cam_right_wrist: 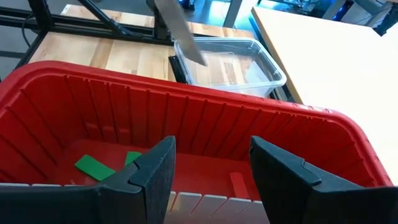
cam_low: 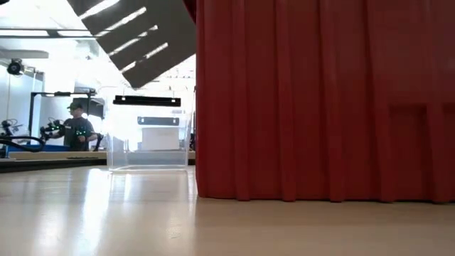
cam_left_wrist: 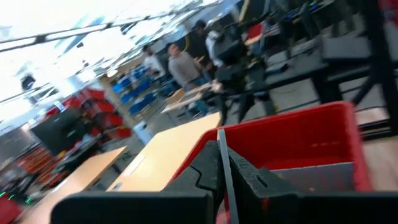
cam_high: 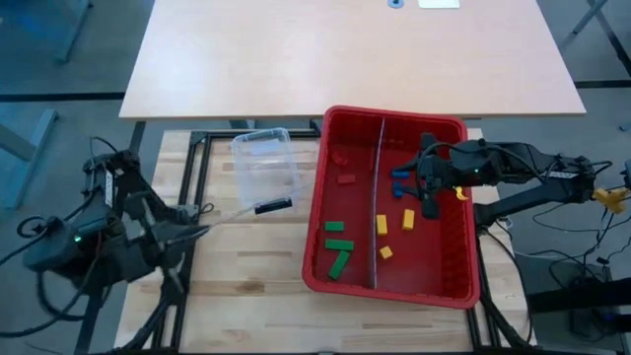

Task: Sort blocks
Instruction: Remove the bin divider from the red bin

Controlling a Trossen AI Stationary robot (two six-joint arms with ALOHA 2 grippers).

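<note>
A red bin (cam_high: 394, 286) holds the blocks: red ones (cam_high: 344, 178) and green ones (cam_high: 339, 247) left of a standing grey divider (cam_high: 380, 212), yellow ones (cam_high: 408, 219) and blue ones (cam_high: 398, 180) right of it. My right gripper (cam_high: 426, 192) hovers open over the right compartment, above the blue blocks, with nothing between its fingers (cam_right_wrist: 155, 171). My left gripper (cam_high: 189, 234), left of the bin, is shut on a long grey slotted panel (cam_low: 135, 43). My left gripper pinches the grey panel's near end (cam_left_wrist: 227, 177) between its two fingers (cam_left_wrist: 255, 183), which point level toward the table's right. The panel is lifted clear and runs on from the fingers toward the clear tub, seen edge-on in the left wrist view.
A clear plastic tub (cam_high: 266, 163) stands on the table just left of the bin, with a short dark bar (cam_high: 273, 206) at its near rim. A pale tabletop (cam_high: 345, 54) lies beyond. People (cam_left_wrist: 180, 65) stand in the room behind.
</note>
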